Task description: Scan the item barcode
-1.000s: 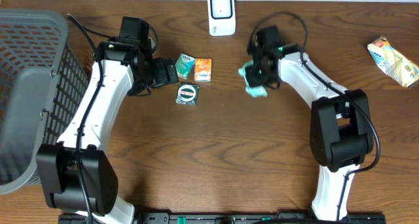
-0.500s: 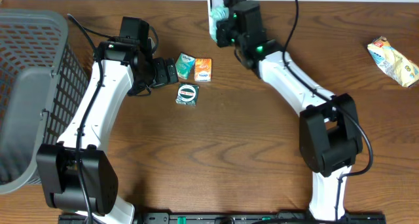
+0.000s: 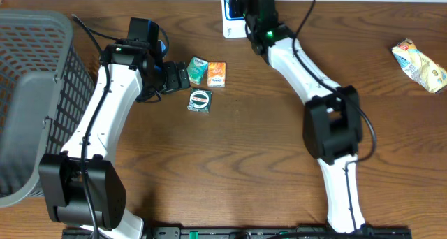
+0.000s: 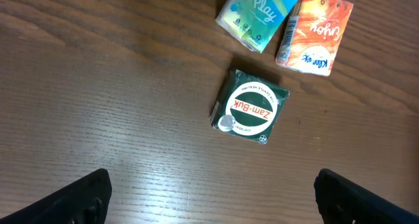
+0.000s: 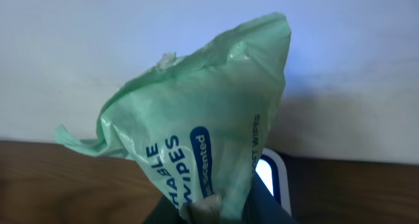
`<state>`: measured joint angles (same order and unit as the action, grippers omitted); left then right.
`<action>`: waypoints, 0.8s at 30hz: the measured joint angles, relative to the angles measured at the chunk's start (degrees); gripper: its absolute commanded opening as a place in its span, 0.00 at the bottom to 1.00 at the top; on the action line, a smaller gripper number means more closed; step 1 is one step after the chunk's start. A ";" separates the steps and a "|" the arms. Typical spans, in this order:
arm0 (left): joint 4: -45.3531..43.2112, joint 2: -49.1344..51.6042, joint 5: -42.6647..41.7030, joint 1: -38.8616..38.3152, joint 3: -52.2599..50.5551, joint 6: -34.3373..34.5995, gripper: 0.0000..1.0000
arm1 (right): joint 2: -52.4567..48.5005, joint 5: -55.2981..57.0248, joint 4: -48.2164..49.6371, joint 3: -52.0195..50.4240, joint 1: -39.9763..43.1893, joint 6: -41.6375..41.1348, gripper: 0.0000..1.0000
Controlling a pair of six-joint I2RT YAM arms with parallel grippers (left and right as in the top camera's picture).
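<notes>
Holding wipes pack (image 5: 196,119) at scanner (image 3: 228,29)

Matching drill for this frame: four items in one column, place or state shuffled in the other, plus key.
Items:
1. green wipes pack
2. Zam-Buk box
3. orange tissue pack
4. yellow packet

Places or states:
A. alone at the far right of the table
B. right beside the teal Play pack
C. pinched in the right gripper, up at the white scanner
D. flat on the table, nearer the robot than the two tissue packs

Pairs: 1-C, 2-D, 3-B, 4-A
</notes>
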<state>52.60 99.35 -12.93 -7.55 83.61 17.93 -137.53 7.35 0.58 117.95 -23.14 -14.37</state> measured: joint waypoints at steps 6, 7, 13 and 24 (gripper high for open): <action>0.00 0.00 0.00 0.00 0.00 0.02 0.98 | -6.56 2.36 -3.06 5.16 -0.02 3.08 0.01; -0.02 0.00 -0.02 0.02 0.00 0.00 0.98 | -6.86 2.82 -3.56 5.16 -0.02 3.37 0.01; 0.00 0.00 0.00 0.00 0.00 0.00 0.98 | -6.99 4.26 -4.66 6.93 -0.02 4.39 0.01; 0.00 0.00 -0.02 0.00 0.00 0.00 0.98 | -4.09 7.52 -23.69 11.58 4.04 6.49 0.01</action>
<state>52.60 99.35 -12.95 -7.55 83.61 17.93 -141.62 14.87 -23.11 129.54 -19.09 -7.88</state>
